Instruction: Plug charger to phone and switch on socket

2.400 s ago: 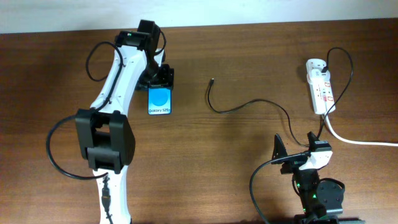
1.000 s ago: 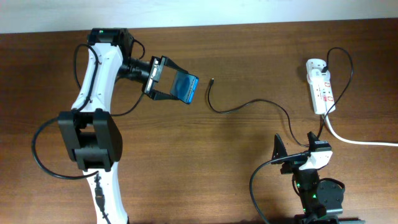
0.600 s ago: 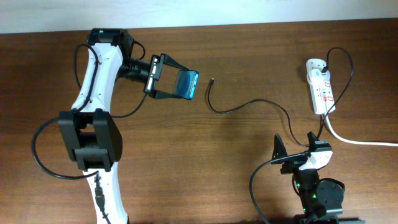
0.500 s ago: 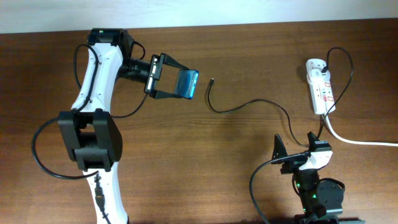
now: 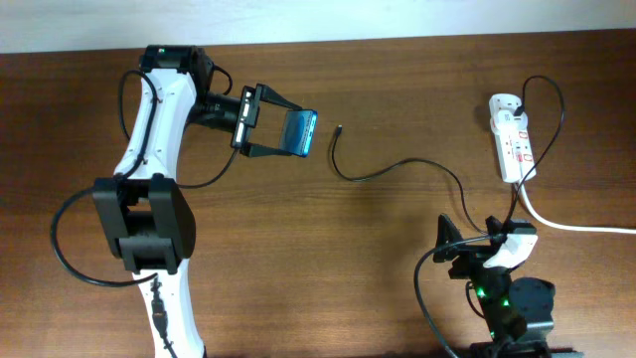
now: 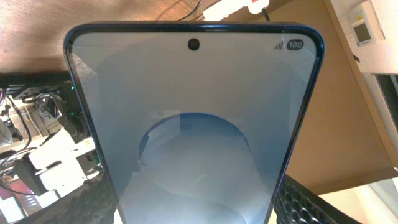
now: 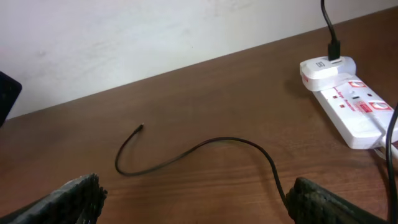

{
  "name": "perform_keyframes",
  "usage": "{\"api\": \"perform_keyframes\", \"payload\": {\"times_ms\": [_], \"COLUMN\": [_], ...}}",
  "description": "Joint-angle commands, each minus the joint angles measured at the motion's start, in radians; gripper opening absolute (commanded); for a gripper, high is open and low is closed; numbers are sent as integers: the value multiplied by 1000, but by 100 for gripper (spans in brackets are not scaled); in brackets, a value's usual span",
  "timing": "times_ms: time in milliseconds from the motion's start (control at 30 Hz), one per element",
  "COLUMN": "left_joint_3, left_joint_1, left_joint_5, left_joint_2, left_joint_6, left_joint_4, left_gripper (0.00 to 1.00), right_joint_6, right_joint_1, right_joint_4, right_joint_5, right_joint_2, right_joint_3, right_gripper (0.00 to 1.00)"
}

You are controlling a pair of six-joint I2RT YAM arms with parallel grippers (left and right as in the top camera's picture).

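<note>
My left gripper (image 5: 270, 134) is shut on the phone (image 5: 298, 133) and holds it tilted above the table at the upper left; its blue screen fills the left wrist view (image 6: 193, 124). The charger (image 5: 397, 167) is a thin black cable on the table, its plug tip (image 5: 340, 127) just right of the phone; it also shows in the right wrist view (image 7: 205, 146). The socket (image 5: 512, 139) is a white power strip at the far right, also in the right wrist view (image 7: 345, 102). My right gripper (image 7: 193, 205) is open and empty near the front edge, short of the cable.
A thick white cord (image 5: 576, 227) runs from the socket off the right edge. A black plug (image 7: 333, 46) sits in the socket's far end. A pale wall (image 7: 155, 31) rises behind the table's far edge.
My left gripper lifted the phone off the table and carried it right, toward the cable tip, then held still. My right arm shifted slightly in the last half second.
</note>
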Motion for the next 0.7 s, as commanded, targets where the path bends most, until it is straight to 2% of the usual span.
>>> {"api": "perform_keyframes", "payload": {"times_ms": [0, 133, 267, 367, 667], "left_joint_3": [29, 29, 29, 29, 29], "left_joint_1": [3, 3, 3, 3, 3], "left_joint_5": [52, 52, 52, 52, 52], "left_joint_2": [0, 0, 0, 0, 0], "left_joint_6": [-9, -9, -9, -9, -9], "left_joint_4": [-5, -5, -5, -5, -5], "left_gripper": [0, 0, 0, 0, 0], "right_joint_6": [12, 12, 10, -64, -162], "right_joint_1": [6, 6, 6, 6, 5], "right_joint_4": [-1, -30, -158, -216, -673], "right_joint_5": [-44, -107, -174, -307, -316], "right_joint_2": [118, 335, 516, 607, 924], "right_joint_3": [106, 257, 425, 502, 927], "right_gripper": [98, 98, 98, 98, 98]}}
